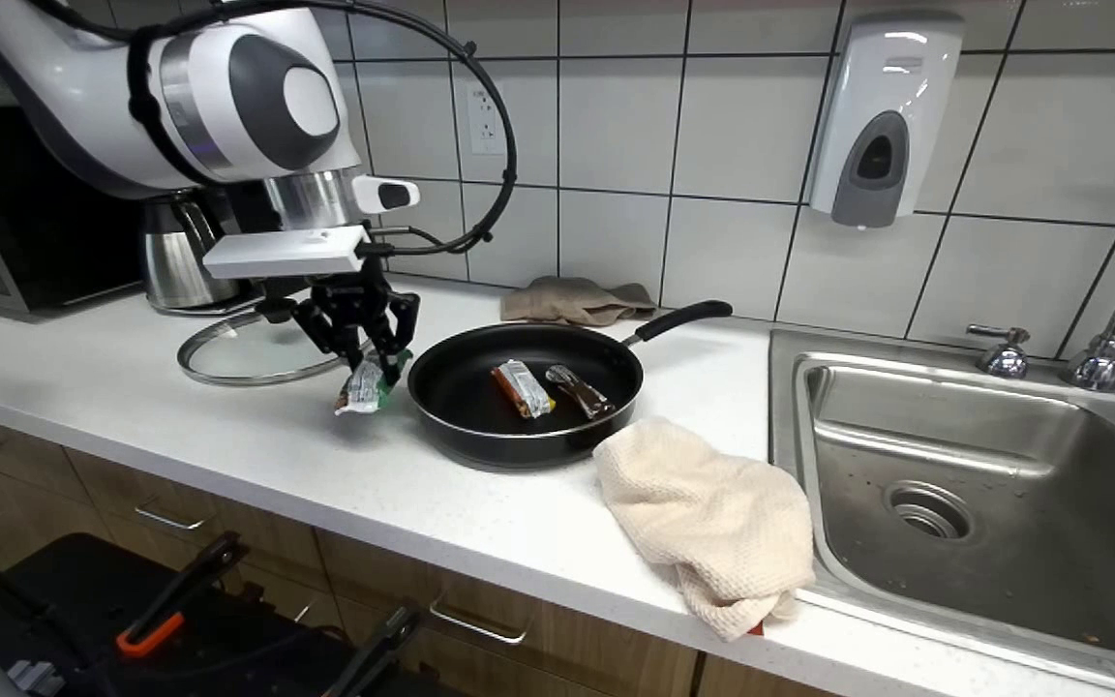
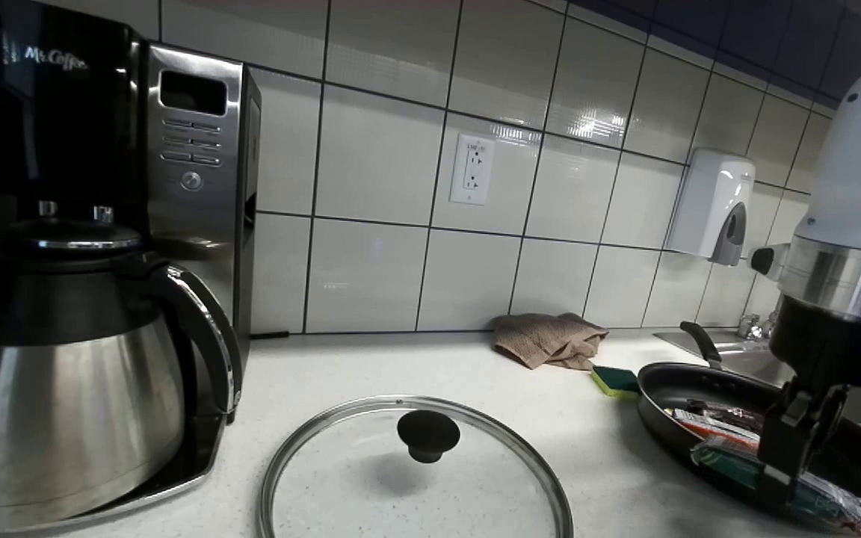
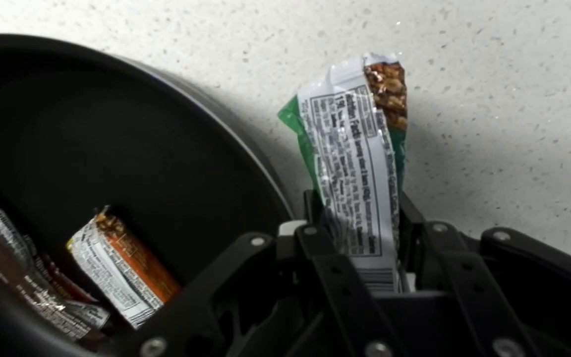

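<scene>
Green bar (image 3: 355,144), one, clamped in hand (image 3: 359,213), two more bars (image 1: 522,389) in one pan (image 1: 456,407)

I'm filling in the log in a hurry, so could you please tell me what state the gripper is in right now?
Gripper: closed, holding a green-and-white wrapped bar.

In the wrist view, the black jointed gripper (image 3: 360,213) is hiding the low end of the shiny green and white snack wrapper (image 3: 355,148), and most of its tiny print (image 3: 337,163) is looking too blurry to read. The round black metal pan (image 3: 82,134) is going off the left edge. In an exterior view, the bottom edge is cutting off the round, clear glass lid (image 2: 415,489).
</scene>
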`<state>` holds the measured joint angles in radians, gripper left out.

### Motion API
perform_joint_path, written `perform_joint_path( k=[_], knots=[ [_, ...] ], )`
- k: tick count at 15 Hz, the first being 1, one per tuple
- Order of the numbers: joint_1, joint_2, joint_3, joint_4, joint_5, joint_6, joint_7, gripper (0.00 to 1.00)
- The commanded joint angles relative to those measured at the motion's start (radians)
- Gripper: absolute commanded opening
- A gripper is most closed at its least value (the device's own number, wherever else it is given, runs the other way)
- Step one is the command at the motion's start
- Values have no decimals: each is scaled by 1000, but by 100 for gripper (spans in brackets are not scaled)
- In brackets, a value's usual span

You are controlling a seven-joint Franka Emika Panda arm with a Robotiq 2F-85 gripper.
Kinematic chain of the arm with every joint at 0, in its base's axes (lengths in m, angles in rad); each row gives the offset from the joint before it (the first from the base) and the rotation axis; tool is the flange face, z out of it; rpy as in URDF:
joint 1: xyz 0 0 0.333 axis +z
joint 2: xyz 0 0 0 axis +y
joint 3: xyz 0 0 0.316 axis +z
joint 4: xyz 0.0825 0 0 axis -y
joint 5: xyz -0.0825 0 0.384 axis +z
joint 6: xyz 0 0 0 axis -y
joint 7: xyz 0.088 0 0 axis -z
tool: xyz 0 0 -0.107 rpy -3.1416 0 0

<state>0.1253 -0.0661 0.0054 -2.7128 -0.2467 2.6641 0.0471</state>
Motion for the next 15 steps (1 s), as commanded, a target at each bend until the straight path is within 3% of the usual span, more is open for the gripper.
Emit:
perform_joint_path(
  k=[1,7,15],
  knots=[
    [-58,-38,-10,47,13,-94,-147,11],
    [-108,-16,-34,107,-22,-124,-272,11],
    [-147,87,-59,153,-147,-35,-402,11]
  ],
)
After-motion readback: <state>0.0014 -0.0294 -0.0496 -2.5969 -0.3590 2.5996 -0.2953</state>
